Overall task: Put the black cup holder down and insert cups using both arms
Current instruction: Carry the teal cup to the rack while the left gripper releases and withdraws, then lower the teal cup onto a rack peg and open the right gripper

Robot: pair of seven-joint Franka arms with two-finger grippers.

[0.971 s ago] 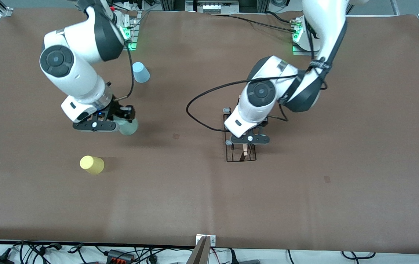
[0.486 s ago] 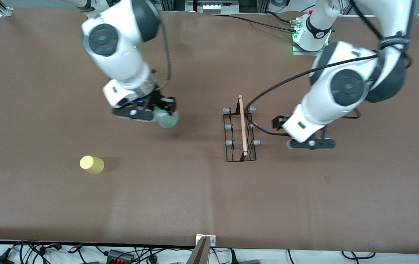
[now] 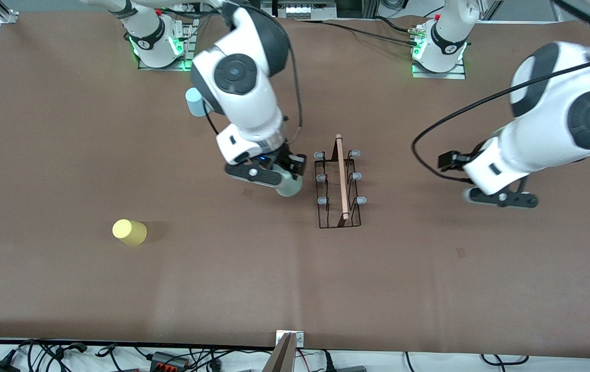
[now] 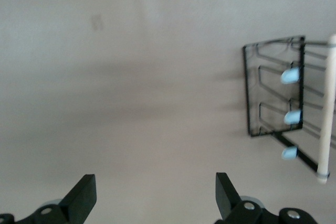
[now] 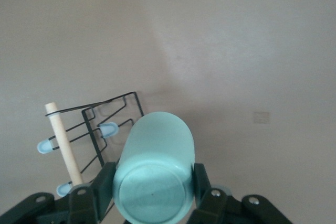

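The black cup holder (image 3: 339,186) stands on the table mid-way between the arms, wooden rod handle on top, grey-tipped pegs on both sides; it also shows in the left wrist view (image 4: 278,90) and the right wrist view (image 5: 100,129). My right gripper (image 3: 279,178) is shut on the pale green cup (image 3: 289,187), held just beside the holder on the side toward the right arm's end; the cup shows in the lower middle of the right wrist view (image 5: 153,174). My left gripper (image 3: 501,199) is open and empty (image 4: 155,195), over bare table toward the left arm's end. The yellow cup (image 3: 129,232) and light blue cup (image 3: 196,102) stand on the table.
The brown mat (image 3: 295,279) covers the table. The arm bases (image 3: 437,46) stand along the edge farthest from the front camera. Cables lie along the edge nearest to it.
My right gripper carried the green cup from near the yellow cup toward the holder. My left gripper let go of the holder's handle and drew away toward the left arm's end.
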